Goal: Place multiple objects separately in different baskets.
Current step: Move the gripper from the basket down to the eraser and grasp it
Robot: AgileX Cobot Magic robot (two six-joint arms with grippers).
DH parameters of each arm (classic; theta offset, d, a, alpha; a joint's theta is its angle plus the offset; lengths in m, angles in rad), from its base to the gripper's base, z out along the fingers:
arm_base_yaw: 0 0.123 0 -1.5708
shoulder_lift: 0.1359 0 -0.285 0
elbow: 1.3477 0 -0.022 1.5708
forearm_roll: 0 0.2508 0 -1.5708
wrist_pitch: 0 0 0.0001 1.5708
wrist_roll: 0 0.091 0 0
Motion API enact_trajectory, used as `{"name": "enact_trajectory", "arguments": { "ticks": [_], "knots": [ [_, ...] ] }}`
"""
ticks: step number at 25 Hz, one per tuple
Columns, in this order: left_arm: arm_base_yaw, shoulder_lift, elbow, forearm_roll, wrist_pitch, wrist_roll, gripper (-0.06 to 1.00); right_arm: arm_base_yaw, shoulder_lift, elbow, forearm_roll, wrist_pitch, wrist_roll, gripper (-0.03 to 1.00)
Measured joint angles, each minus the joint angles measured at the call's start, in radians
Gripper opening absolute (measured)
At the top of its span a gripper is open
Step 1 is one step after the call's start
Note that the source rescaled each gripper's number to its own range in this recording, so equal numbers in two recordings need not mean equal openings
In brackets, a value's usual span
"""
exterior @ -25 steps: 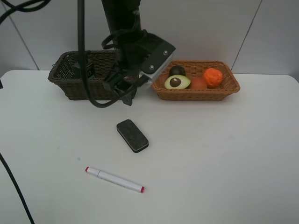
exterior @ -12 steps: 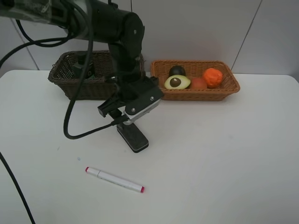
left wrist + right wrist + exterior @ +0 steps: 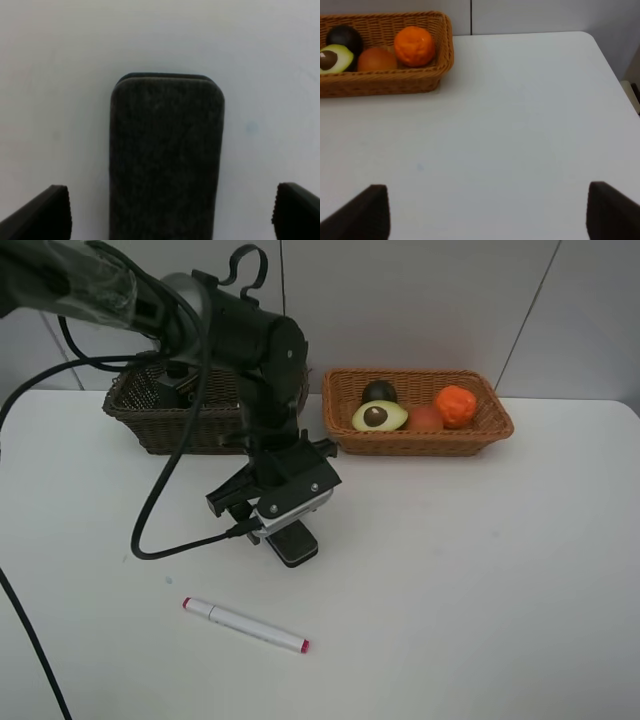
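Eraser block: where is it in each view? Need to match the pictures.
Exterior high: eraser left of centre on the table, one end showing beneath the left gripper.
Left wrist: mid-frame, between the open gripper's fingertips.
Right wrist: not in it.
Shared landmark: the white table in all three; the tan fruit basket links exterior high and right wrist.
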Motion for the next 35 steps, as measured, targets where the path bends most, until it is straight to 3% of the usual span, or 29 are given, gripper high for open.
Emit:
{"name": "enact_trajectory", "arguments": {
  "ticks": [20, 22, 25, 26, 35],
  "knots": [
    [0.0, 0.06, 0.001, -0.003, -0.021, 0.027, 0.99, 0.0, 0.0, 0.0, 0.0, 0.0, 0.0, 0.94],
    [0.0, 0.06, 0.001, -0.003, -0.027, 0.027, 0.91, 0.0, 0.0, 0.0, 0.0, 0.0, 0.0, 0.94],
    [0.0, 0.06, 0.001, -0.003, -0.027, 0.027, 0.58, 0.0, 0.0, 0.0, 0.0, 0.0, 0.0, 0.94],
    [0.0, 0.06, 0.001, -0.003, -0.026, 0.023, 0.53, 0.0, 0.0, 0.0, 0.0, 0.0, 0.0, 0.94],
    [0.0, 0.06, 0.001, 0.009, -0.026, -0.002, 0.54, 0.0, 0.0, 0.0, 0.0, 0.0, 0.0, 0.94]
  ]
}}
